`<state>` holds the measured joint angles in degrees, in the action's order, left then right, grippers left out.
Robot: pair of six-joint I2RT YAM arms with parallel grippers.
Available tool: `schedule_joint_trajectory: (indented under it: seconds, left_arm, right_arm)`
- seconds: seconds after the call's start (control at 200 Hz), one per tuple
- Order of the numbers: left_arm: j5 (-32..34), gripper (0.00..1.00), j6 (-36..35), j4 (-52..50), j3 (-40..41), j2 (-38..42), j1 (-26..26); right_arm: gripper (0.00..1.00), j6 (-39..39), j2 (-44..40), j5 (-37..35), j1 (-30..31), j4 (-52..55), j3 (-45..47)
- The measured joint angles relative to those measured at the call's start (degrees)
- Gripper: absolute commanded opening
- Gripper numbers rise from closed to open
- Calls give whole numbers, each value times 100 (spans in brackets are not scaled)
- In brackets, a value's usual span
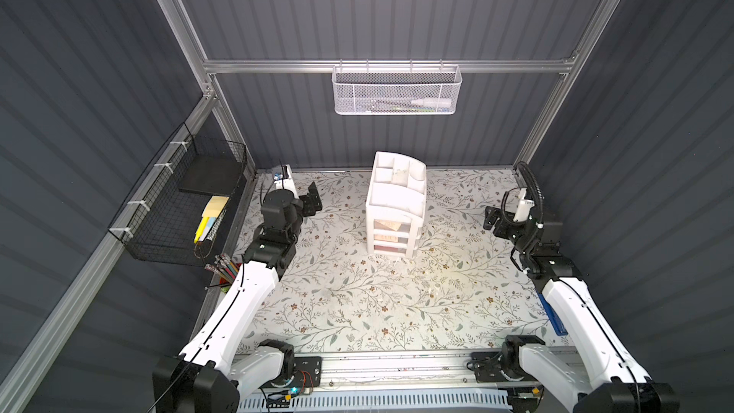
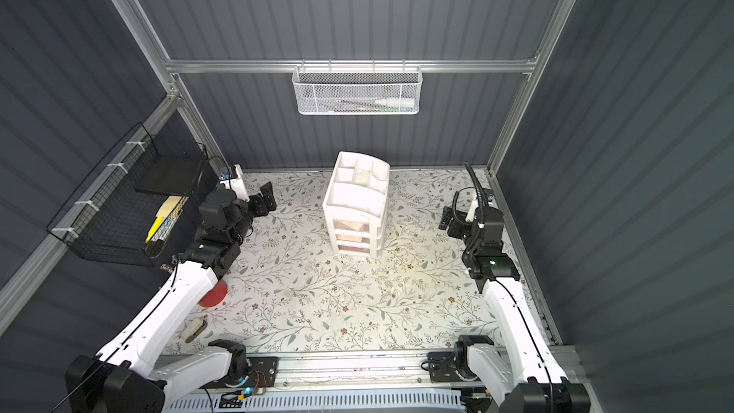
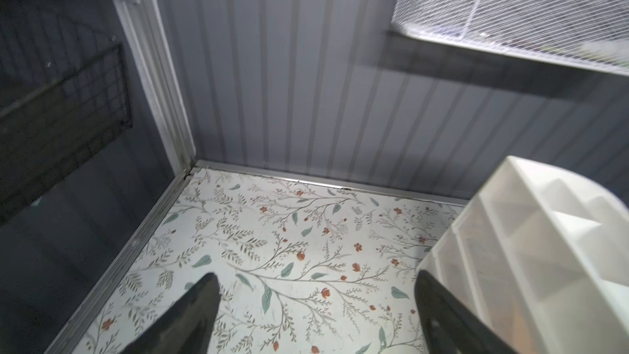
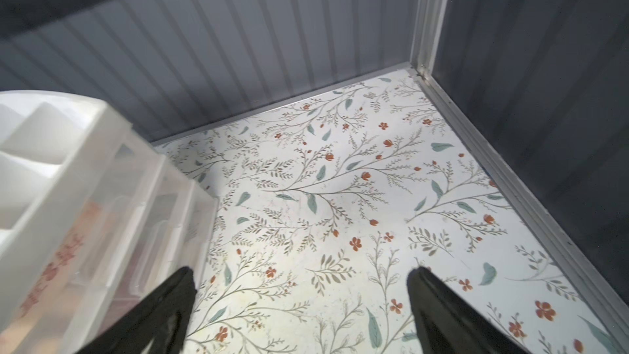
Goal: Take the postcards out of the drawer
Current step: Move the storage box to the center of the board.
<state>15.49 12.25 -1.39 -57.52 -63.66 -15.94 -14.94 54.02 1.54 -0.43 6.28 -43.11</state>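
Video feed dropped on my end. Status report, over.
Left gripper open, empty. Right gripper open, empty. Postcards inside shut drawers of white organizer, untouched. Nothing between grippers and organizer.

Light: bright in the middle and dim at the sides; it falls from above.
Bright spot: a pale yellow glow on the table (image 1: 413,276) just in front of the drawer unit (image 1: 397,200).
Walls (image 1: 79,73): dark grey with faint stripes.
Shadows: soft, with a dark band under the white mesh basket (image 3: 510,5).
Blur: in the left wrist view the basket is smeared; in the right wrist view the drawer unit is fuzzy.
Postcards (image 1: 391,228): hazy behind the see-through drawer fronts.
Edges: the frame bars (image 1: 174,13) lean outward in both top views.
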Motion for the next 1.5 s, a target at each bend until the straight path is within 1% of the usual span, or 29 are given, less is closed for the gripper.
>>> schedule_joint_trajectory:
  seconds: [0.065, 0.195, 0.275, 0.375, 0.46, 0.55, 0.645, 0.75, 0.92, 1.181, 1.501]
  left_arm:
    - [-313, 90, 170, -468, -560, -164, 0]
    - [-975, 87, 494, -1451, -2015, -844, -20]
    - [-1222, 87, 629, -1902, -2682, -1209, -111]
    - [-1451, 85, 752, -2439, -3265, -1561, -372]
    - [-1617, 80, 774, -2872, -3842, -1963, -667]
    - [-1725, 76, 767, -3246, -4481, -2476, -979]
    - [-1849, 70, 750, -3552, -4940, -2968, -1185]
    - [-1919, 62, 726, -3860, -5268, -3471, -1279]
    - [-1912, 55, 643, -4284, -5525, -4072, -1338]
    - [-1853, 52, 579, -4538, -5711, -4315, -1360]
    - [-1849, 37, 525, -4540, -6046, -4712, -1364]
  right_arm:
    - [99, -70, -7, 275, 0, 63, -90]
    - [97, -280, 251, 911, 2, 470, -520]
    - [95, -404, 461, 1327, 2, 767, -859]
    - [92, -570, 656, 1825, 2, 1005, -1158]
    - [89, -717, 732, 2188, 13, 1121, -1220]
    - [88, -831, 754, 2435, 42, 1239, -1220]
    - [87, -927, 743, 2603, 66, 1268, -1217]
    - [86, -1019, 684, 2717, 92, 1285, -1182]
    - [86, -1060, 479, 2769, 98, 1394, -1029]
    - [85, -1060, 343, 2765, 98, 1497, -955]
    - [84, -1078, 321, 2765, 103, 1519, -833]
